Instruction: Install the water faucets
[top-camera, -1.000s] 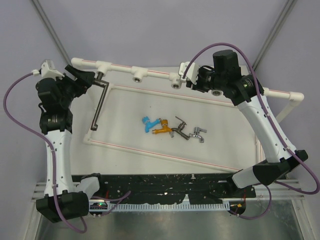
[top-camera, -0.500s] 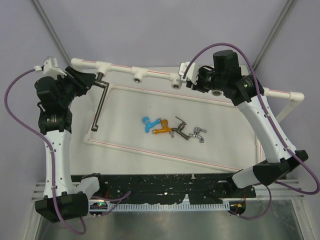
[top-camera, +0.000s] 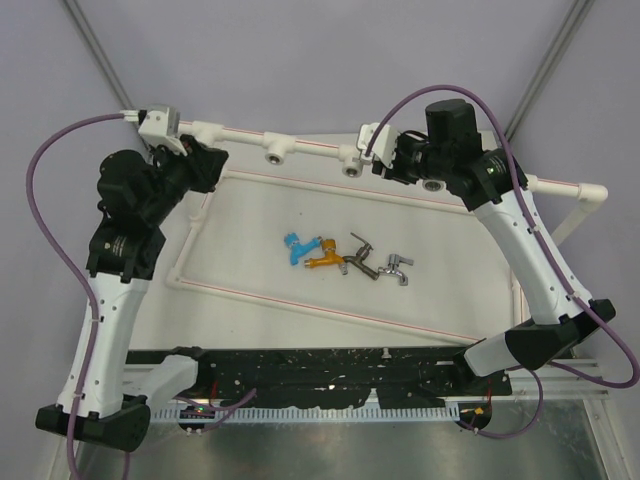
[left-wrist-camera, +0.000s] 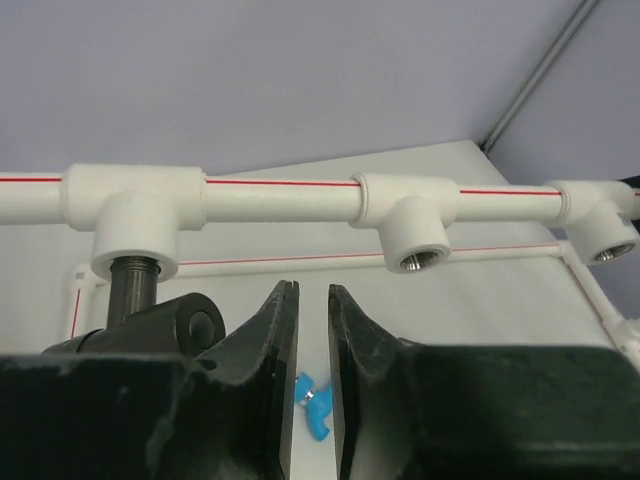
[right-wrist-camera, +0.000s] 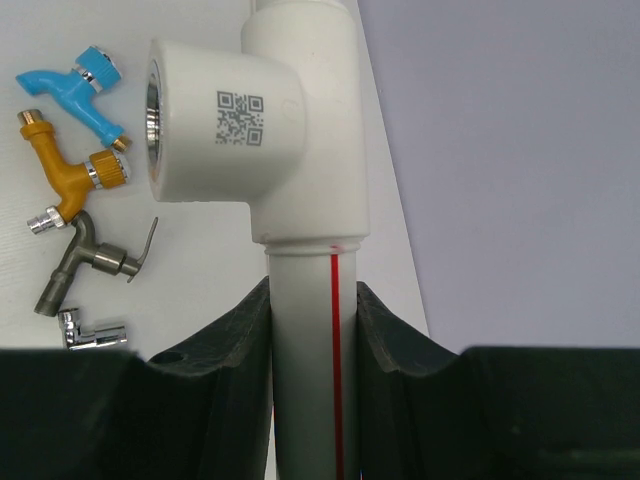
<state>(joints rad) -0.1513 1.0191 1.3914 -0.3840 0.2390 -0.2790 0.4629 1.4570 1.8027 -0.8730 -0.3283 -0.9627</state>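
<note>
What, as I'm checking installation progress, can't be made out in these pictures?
Large dark-grey faucet's long arm: top view, under the left arm; left wrist view, behind the left end effector.
Small shiny chrome faucet: right wrist view, partly behind the right end effector.

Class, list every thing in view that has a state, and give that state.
Large dark-grey faucet: stem in leftmost socket.
Blue faucet: lying loose.
Orange faucet: lying loose.
Dark metal faucet: lying loose.
Chrome faucet: lying loose.
Middle socket: empty.
Left gripper: nearly shut, empty.
Right gripper: shut on white pipe.
</note>
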